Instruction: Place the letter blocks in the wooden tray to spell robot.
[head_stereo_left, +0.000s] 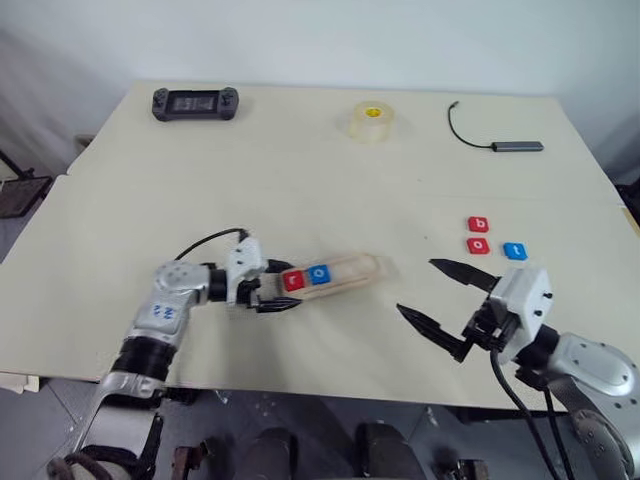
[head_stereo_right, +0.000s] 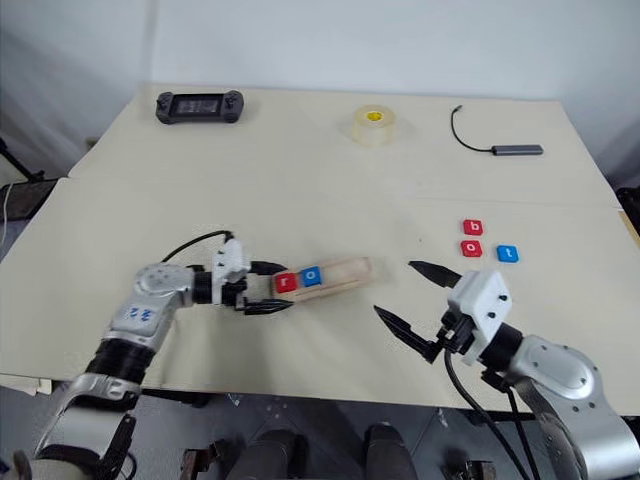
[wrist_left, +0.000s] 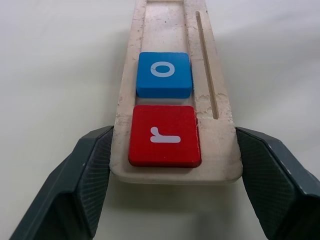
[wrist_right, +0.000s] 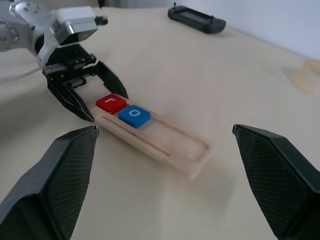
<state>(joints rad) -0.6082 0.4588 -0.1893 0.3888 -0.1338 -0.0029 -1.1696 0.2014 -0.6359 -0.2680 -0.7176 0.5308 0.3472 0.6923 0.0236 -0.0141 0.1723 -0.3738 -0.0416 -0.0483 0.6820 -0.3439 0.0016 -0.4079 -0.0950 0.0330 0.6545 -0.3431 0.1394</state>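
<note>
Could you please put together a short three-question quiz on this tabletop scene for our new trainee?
1. True or false: the wooden tray already holds a red r block and a blue o block.
2. How many letter blocks lie loose on the table, outside the tray? A) two B) three C) four
3. Fill in: the left gripper has its fingers on either side of the tray's ____ end.

Key
1. True.
2. B: the red b, the red o and the blue t.
3. The end with the r block; the right gripper stands open, apart from the tray.
</note>
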